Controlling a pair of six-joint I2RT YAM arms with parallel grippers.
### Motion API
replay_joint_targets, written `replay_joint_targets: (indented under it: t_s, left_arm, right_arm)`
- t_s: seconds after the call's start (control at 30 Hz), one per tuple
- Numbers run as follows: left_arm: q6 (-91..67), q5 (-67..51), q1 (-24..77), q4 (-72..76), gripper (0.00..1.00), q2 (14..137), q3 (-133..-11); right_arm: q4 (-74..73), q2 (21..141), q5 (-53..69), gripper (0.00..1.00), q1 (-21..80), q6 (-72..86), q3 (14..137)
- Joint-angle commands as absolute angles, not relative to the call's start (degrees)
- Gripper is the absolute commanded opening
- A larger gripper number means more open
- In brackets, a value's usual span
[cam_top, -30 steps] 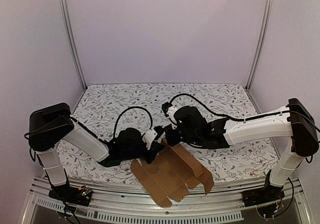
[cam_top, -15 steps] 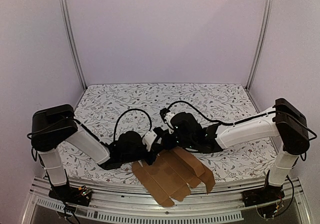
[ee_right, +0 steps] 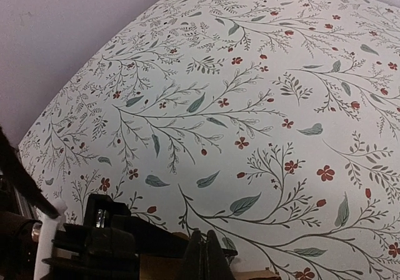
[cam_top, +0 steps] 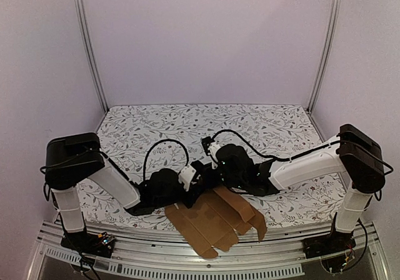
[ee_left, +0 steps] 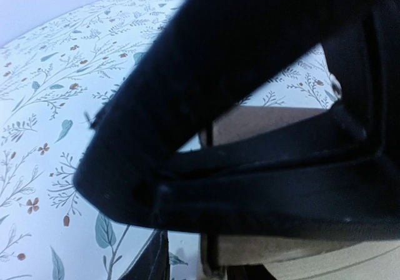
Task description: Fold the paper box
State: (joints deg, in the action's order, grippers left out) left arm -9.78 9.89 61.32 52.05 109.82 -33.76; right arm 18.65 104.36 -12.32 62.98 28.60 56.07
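The paper box (cam_top: 212, 225) is a brown cardboard sheet with flaps and tabs, partly folded with its right side raised, lying at the near middle of the table (cam_top: 187, 124) (which is covered in a cloth printed with leaves and small flowers); its near corner juts out over the metal rail (cam_top: 125, 247) along the front edge. Both arms reach in low from either side and meet at the sheet's far edge; the left gripper (cam_top: 195, 183) sits at the sheet's far left corner, and the right gripper (cam_top: 210, 174) is just beside it, slightly farther back. The right gripper's fingers are pressed together, tips well above the table; whether they pinch an edge I cannot tell. The left wrist view is filled by dark, blurred finger parts with cardboard showing behind them; whether that gripper is wide or narrow I cannot tell.
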Motion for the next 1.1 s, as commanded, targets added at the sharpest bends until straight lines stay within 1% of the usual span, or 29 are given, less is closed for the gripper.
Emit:
replay_joint_targets:
  t_s: [0.0,0.57,0.63,0.73,0.83,1.07]
  left_arm:
    - [-11.0,11.3,62.7,55.2,0.31,112.0,-34.6]
    - [-12.5,13.2,62.7,59.5,0.30,114.5,-35.9]
    - [-12.6,13.0,62.7,59.7,0.27,115.5,-36.5]
    - [-12.7,12.3,62.7,60.3,0.15,116.1,-36.9]
    - [-12.8,12.1,62.7,60.8,0.00,116.1,-36.9]
    - [-12.8,12.2,62.7,62.2,0.00,115.9,-36.0]
  right_arm:
    - [16.4,106.8,-10.9,0.00,63.5,29.7,54.5]
    - [17.6,107.1,-11.3,0.00,64.4,31.5,53.1]
    - [17.6,107.0,-11.2,0.00,64.4,31.6,53.1]
    - [17.6,106.5,-11.2,0.00,64.5,31.6,52.9]
    - [17.5,106.0,-11.5,0.00,64.6,31.7,52.4]
    - [17.4,105.4,-11.8,0.00,64.7,32.3,52.1]
